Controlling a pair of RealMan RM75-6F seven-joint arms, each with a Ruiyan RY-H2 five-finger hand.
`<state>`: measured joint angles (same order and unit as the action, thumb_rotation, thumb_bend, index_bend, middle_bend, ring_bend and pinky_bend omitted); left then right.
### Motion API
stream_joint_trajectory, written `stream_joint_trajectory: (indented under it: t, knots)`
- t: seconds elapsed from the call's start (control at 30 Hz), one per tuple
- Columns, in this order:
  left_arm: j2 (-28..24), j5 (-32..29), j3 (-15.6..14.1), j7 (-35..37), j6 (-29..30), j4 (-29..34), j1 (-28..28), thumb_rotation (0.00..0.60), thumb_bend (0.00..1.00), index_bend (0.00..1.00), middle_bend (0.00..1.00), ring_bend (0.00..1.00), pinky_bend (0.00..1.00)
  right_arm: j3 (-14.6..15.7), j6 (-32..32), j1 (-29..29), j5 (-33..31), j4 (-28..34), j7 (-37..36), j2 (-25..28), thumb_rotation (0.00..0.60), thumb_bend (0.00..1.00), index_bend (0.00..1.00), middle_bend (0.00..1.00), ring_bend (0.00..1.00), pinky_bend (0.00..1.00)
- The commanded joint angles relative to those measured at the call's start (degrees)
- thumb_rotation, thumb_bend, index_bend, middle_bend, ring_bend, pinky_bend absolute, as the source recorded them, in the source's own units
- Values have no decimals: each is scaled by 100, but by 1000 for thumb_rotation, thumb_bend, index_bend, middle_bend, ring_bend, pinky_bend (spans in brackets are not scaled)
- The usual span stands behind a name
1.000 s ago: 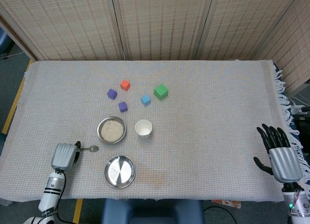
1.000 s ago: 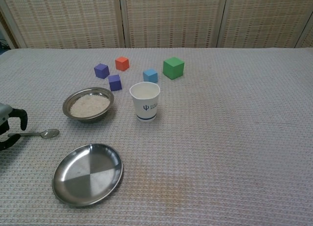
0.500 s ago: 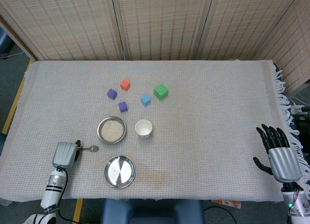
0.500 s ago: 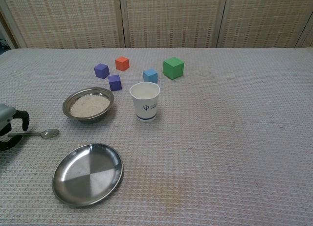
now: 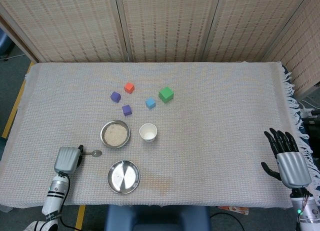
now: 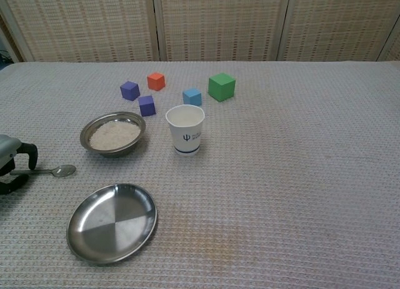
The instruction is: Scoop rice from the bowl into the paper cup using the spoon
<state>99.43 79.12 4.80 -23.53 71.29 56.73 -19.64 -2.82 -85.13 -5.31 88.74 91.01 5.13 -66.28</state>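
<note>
The metal spoon (image 5: 95, 153) (image 6: 59, 171) lies flat on the cloth, left of the steel bowl (image 5: 102, 135) (image 6: 82, 137) filled with white rice. A white paper cup (image 5: 148, 132) (image 6: 185, 131) stands upright just right of the bowl. My left hand (image 5: 67, 160) (image 6: 12, 167) sits at the spoon's handle end, a curled finger above the handle and the thumb below it, with a gap between them. My right hand (image 5: 287, 158) hovers at the table's right edge, fingers spread and holding nothing; only the head view shows it.
An empty steel plate (image 5: 123, 176) (image 6: 112, 222) lies near the front edge below the bowl. Behind the bowl and cup sit two purple cubes (image 6: 130, 90) (image 6: 147, 105), a red cube (image 6: 156, 81), a blue cube (image 6: 192, 96) and a green cube (image 6: 222, 87).
My left hand has edged slightly rightward along the spoon's handle. The spoon itself has stayed where it was, and the right hand has not moved.
</note>
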Motion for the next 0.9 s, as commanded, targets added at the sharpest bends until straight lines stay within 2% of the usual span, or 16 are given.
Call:
stream_joint_trajectory:
  t: [0.03,0.9]
  knots:
    - [1,-28,8,-15,-30,-11,-9,600,410,474,1000,1000,1000,3,4,0,-3,3,6,0,600,153,0,0,0,0]
    - [9,-19,-4,156,6,-100,-34,600,413,519,1000,1000,1000,25,62,-2,-43,36,56,22,600,152,0,0,0,0]
